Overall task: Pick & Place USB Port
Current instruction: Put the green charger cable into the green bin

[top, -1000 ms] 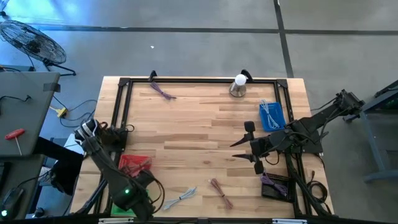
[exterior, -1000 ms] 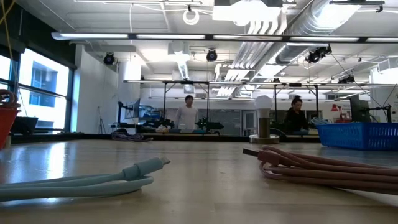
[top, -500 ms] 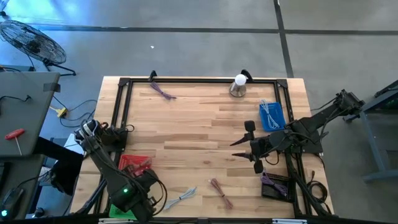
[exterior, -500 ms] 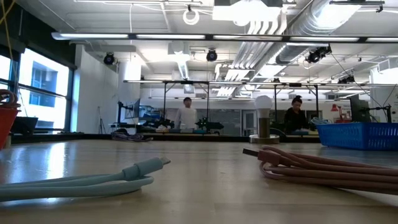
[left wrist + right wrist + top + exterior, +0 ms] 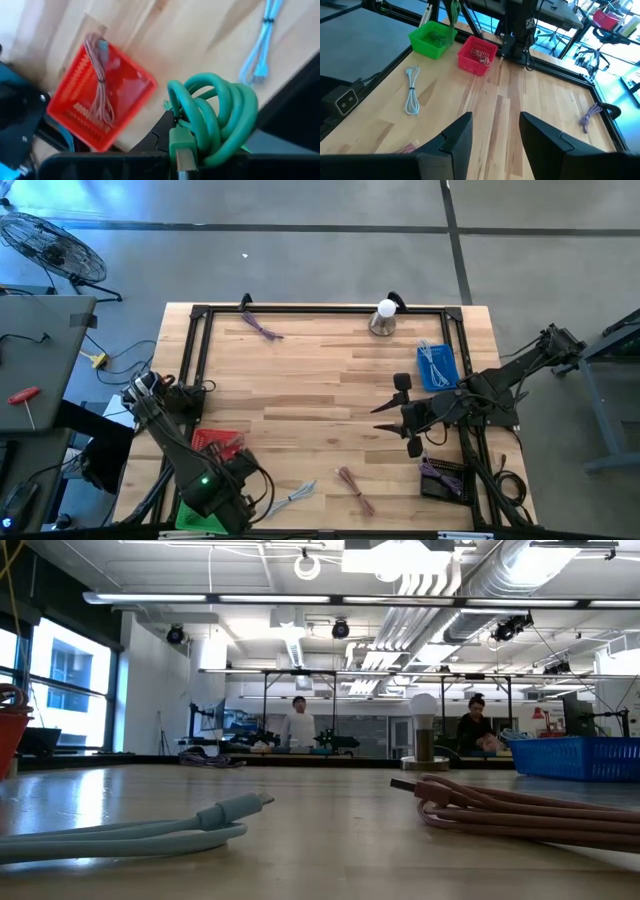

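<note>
Here the left gripper [image 5: 187, 150] sits over the near left corner of the table [image 5: 320, 370], clamped tight on a coiled green USB cable [image 5: 215, 120] whose loops bulge out beyond the fingers, plug end down between them. Below it lies the red basket [image 5: 107, 95], holding a pink cable [image 5: 97, 80] (looped lengthwise, tied at the middle). Just beside that basket, at the table's very edge, stands a green basket [image 5: 433, 38], seen best from the right wrist view. A light blue cable [image 5: 290, 498] lies on the bare wood near the front edge, with a pink cable bundle [image 5: 355, 488] a little to its right, well apart from the baskets.

The right gripper [image 5: 395, 415] hovers over the right half of the table, its fingers [image 5: 457, 135] partly open with nothing between them. Near it a blue basket [image 5: 437, 366] holds pale cables, and a dark tray [image 5: 443, 477] with purple cables sits toward the front right. A purple cable [image 5: 262, 327] lies at the far left, and a lamp bulb on a base [image 5: 383, 318] stands at the far edge.
</note>
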`<state>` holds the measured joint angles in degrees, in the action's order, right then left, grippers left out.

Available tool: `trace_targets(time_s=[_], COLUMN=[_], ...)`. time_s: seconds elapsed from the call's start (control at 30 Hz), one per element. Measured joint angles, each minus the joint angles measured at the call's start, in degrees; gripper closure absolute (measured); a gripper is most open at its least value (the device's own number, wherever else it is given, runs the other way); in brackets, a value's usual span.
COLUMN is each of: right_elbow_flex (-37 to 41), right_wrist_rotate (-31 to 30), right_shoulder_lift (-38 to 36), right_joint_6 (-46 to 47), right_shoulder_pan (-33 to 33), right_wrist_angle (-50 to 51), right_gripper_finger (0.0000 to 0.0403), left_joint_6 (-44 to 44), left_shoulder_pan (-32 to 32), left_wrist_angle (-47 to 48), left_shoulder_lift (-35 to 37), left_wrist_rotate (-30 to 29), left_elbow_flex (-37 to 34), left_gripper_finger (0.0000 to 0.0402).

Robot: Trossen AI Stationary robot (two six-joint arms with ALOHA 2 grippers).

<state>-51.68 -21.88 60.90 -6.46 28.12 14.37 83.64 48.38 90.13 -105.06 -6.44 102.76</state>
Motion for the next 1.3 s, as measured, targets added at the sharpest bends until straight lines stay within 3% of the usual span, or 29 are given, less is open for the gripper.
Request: trace_targets(time_s=[0.27,0.47,0.73,1.13,1.3], right_elbow_flex=[0.0,0.0,0.0,0.0,0.0], right_wrist_rotate=[-0.5,-0.5,-0.5,-0.5,-0.5], right_shoulder_lift=[0.0,0.0,0.0,0.0,0.2], right_joint_6=[1.1,3.0,4.1,3.6,2.7], right_shoulder_pan=[0.0,0.0,0.0,0.0,0.0], right_wrist_angle=[0.0,1.3,1.7,1.7,1.7], right_gripper_finger=[0.0249,0.0249,0.0249,0.025,0.0249], left_joint_6=[-1.9,8.4,21.5,17.2,20.0], left_shoulder_pan=[0.9,5.0,11.1,12.0,12.0], left_wrist_angle=[-0.1,-0.1,-0.1,-0.4,-0.1], left_shoulder_lift=[0.0,0.0,-0.9,-4.8,-4.9], left_wrist_rotate=[3.0,11.4,13.8,13.3,19.4], left_elbow_flex=[6.8,8.0,8.0,7.1,2.3], left_gripper_finger=[0.0388,0.0388,0.0388,0.0388,0.0388])
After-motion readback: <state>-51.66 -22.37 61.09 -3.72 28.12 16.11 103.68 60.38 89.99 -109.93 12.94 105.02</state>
